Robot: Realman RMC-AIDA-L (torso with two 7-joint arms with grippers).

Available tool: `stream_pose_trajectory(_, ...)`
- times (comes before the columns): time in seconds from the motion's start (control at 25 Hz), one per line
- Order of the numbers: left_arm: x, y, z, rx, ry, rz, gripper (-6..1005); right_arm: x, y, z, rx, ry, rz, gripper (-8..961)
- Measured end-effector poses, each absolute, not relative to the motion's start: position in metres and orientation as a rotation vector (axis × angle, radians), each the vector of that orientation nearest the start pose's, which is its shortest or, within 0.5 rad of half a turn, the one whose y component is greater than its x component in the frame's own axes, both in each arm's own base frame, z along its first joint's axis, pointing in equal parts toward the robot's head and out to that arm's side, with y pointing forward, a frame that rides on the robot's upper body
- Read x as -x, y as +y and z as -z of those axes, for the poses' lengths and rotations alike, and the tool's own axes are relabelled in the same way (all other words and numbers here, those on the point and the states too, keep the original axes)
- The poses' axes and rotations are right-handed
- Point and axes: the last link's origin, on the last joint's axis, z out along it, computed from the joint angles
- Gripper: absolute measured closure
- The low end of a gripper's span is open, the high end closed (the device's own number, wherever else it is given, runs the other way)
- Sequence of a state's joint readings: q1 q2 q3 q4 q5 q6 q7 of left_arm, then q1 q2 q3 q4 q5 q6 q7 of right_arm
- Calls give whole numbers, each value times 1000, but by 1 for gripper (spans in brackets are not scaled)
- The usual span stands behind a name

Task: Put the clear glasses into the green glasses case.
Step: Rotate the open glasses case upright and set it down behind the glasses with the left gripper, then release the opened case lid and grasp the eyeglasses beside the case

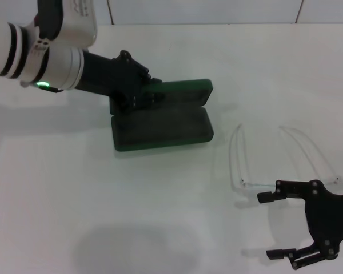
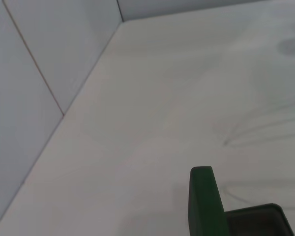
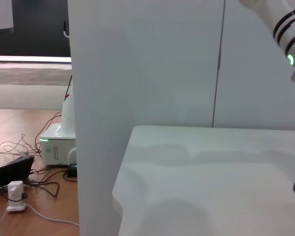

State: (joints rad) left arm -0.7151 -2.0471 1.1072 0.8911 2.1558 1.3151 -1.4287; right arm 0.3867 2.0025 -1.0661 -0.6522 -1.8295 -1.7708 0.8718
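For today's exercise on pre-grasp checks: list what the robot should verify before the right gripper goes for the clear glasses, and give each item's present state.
1. Green glasses case open, lid raised: ok.
2. Left gripper at the case's lid: ok; whether it grips it: cannot tell.
3. Clear glasses lying apart from the case on the white table: ok.
4. Right gripper open: ok.
5. Right gripper around the glasses: not ok, it sits beside the front rim.
6. Case interior free of objects: cannot tell.

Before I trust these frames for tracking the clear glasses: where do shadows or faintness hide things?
Head view: clear glasses nearly vanish against the white table, with a soft shadow near its front edge. Left wrist view: only the green glasses case shows clearly; the glasses are faint streaks.
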Motion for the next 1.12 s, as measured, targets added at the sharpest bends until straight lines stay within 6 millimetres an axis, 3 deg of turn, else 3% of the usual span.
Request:
stream_pose_trajectory(0.2, 190, 392, 14, 2888, 68, 16, 783, -270, 261, 9, 3022, -165, -725, 84)
stream_pose_trajectory(0.76, 178, 381, 31, 2969, 95, 39, 781, -269, 260, 11, 3024, -153, -732, 85)
stream_pose_trajectory(0.96, 174, 380, 31, 2966, 66, 59, 642, -270, 259, 10, 3018, -142, -743, 85)
stream_pose_trajectory(1.08, 166, 378, 20, 2911, 21, 227, 562, -268, 263, 1, 2972, -116, -775, 85)
stream_pose_trajectory(1.12, 163, 374, 12, 2870, 18, 357, 535, -265, 267, -5, 2958, -93, -789, 85)
